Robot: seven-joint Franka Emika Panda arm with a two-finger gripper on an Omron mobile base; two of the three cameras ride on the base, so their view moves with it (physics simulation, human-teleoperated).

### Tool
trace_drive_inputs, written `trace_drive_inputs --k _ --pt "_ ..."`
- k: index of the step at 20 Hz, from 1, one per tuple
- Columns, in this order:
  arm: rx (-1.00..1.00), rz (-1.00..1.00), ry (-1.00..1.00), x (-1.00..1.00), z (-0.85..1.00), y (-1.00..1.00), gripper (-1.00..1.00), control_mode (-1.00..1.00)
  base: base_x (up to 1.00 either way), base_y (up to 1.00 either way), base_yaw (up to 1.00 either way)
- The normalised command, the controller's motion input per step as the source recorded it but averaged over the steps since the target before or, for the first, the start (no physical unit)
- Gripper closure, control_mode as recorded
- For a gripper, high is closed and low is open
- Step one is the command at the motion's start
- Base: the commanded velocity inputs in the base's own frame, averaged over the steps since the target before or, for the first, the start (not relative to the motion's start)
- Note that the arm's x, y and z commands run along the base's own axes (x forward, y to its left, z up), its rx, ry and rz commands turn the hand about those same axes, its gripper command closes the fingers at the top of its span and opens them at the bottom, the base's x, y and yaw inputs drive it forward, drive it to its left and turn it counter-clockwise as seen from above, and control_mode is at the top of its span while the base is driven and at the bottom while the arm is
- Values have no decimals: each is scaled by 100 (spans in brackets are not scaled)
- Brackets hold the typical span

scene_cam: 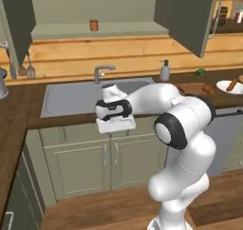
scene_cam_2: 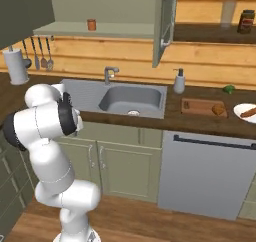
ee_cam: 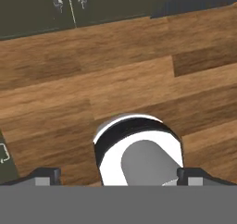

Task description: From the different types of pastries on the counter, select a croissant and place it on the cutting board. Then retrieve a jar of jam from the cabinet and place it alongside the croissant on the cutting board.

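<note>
Now, with the croissant [scene_cam_2: 218,108] already on the cutting board [scene_cam_2: 197,107], lift your spread, empty gripper [ee_cam: 118,174] toward the jar of jam [scene_cam: 94,25] at upper centre, inside the open cabinet [scene_cam: 71,10].

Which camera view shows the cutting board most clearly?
The right base view: the whole cutting board shows, with the croissant on it. In the left base view the arm covers part of the board. The hand view looks at the floor.

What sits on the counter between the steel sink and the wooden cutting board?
A white soap dispenser bottle stands on the dark counter between the steel sink and the reddish-brown cutting board, seen in the right base view.
</note>
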Motion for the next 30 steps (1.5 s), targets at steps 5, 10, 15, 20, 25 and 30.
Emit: trace_drive_inputs --k 5,10,15,20,25,30 --pt "0 0 0 0 0 0 -100 100 100 25 0" --pt "0 0 0 0 0 0 -100 100 96 30 0" --pt "0 0 0 0 0 0 -100 100 40 68 -5" --pt "0 0 0 0 0 0 -100 100 59 24 -2" --pt "0 0 0 0 0 0 -100 100 66 -8 1" --pt "0 0 0 0 0 0 -100 100 -25 0 0"
